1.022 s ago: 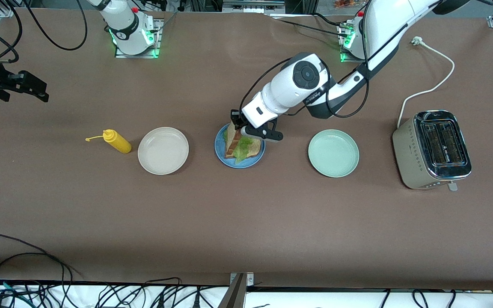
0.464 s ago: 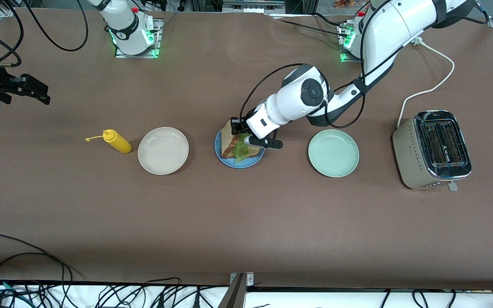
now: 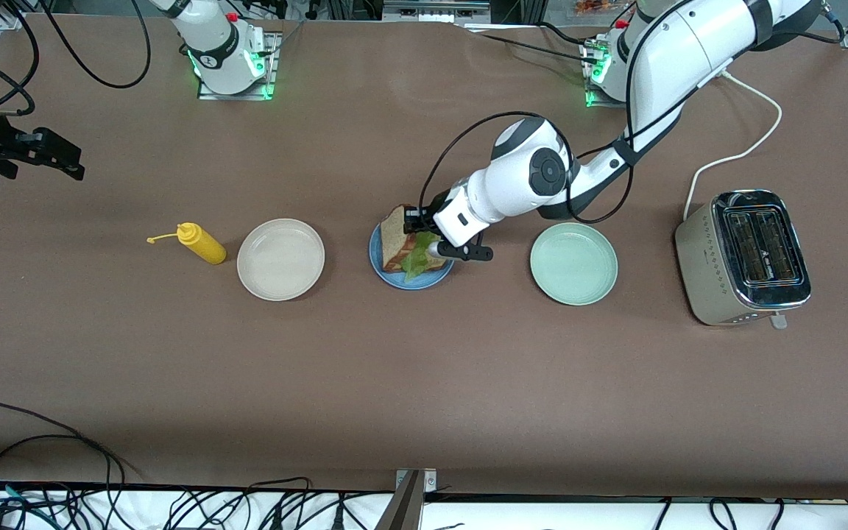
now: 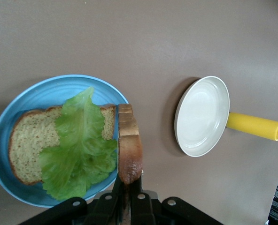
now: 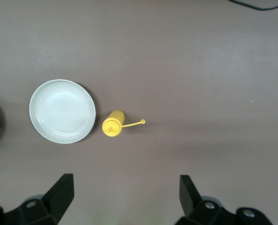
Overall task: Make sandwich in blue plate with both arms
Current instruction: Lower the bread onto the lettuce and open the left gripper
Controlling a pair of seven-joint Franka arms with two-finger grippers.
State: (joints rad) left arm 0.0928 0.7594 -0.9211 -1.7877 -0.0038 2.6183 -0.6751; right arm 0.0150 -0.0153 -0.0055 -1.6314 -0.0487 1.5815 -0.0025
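Since the earlier frames the left arm has swung its wrist toward its own end of the table and come lower over the blue plate [image 3: 378, 259], and the upper slice of toast [image 3: 394, 230] now leans more toward the right arm's end. The left gripper [image 3: 415, 221] is closed tightly on this slice, which stands on edge at the rim of the plate; in the left wrist view the slice [image 4: 129, 150] rises just beside the lettuce leaf [image 4: 80, 150], with its crust pinched in the gripper [image 4: 128, 193]. The lettuce lies on the lower slice of toast [image 4: 28, 145], which is flat in the blue plate [image 4: 45, 91]. The plate is in the middle of the table [image 3: 424, 383], between the white plate [image 3: 280, 259] and the pale green plate [image 3: 573, 263]. A yellow squeeze bottle [image 3: 202, 244] lies beside the white plate, toward the right arm's end. A toaster [image 3: 744, 258] stands at the left arm's end, its cord [image 3: 744, 147] running across the table. The right arm waits at the edge of the table, and the right gripper [image 5: 126, 194] is wide open and holds nothing; it hangs over the table near the bottle [image 5: 113, 125] and the white plate [image 5: 62, 111].
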